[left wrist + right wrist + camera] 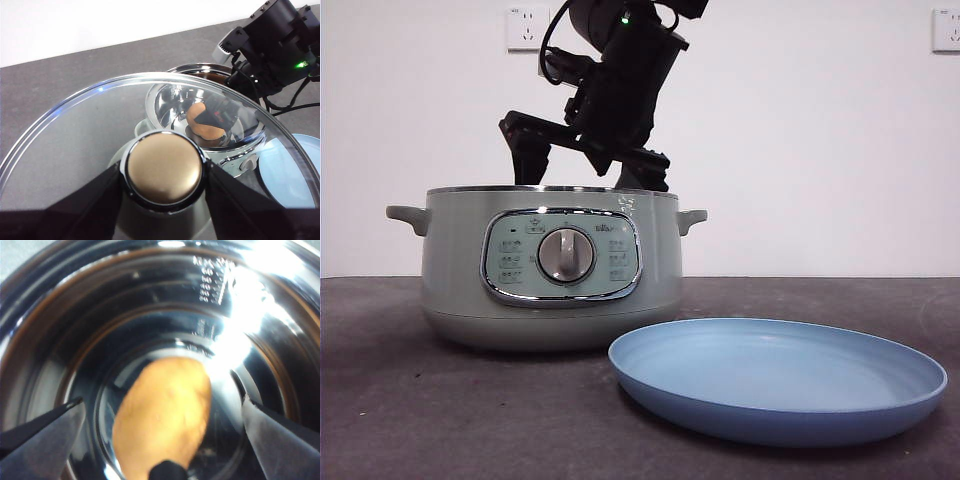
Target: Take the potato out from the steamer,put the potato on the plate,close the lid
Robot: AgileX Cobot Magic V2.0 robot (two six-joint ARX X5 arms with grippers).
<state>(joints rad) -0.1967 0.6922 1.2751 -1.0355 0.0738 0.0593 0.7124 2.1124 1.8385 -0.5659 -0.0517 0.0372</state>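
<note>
1. A plain white wall (800,150) fills the background behind the work surface.
2. Two white wall sockets are mounted high up: one at upper left (527,27), one at the far right edge (946,29).
3. A dark grey, matte tabletop (440,400) spans the foreground under even, bright light.

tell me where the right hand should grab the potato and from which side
Grip the potato across its narrow middle, coming straight down from above. It lies flat on the floor of the steamer, whose high walls block any sideways approach. The right hand, jaws open, hangs above it inside the pot, one jaw on each long side. The left hand holds the lid aside.
</note>
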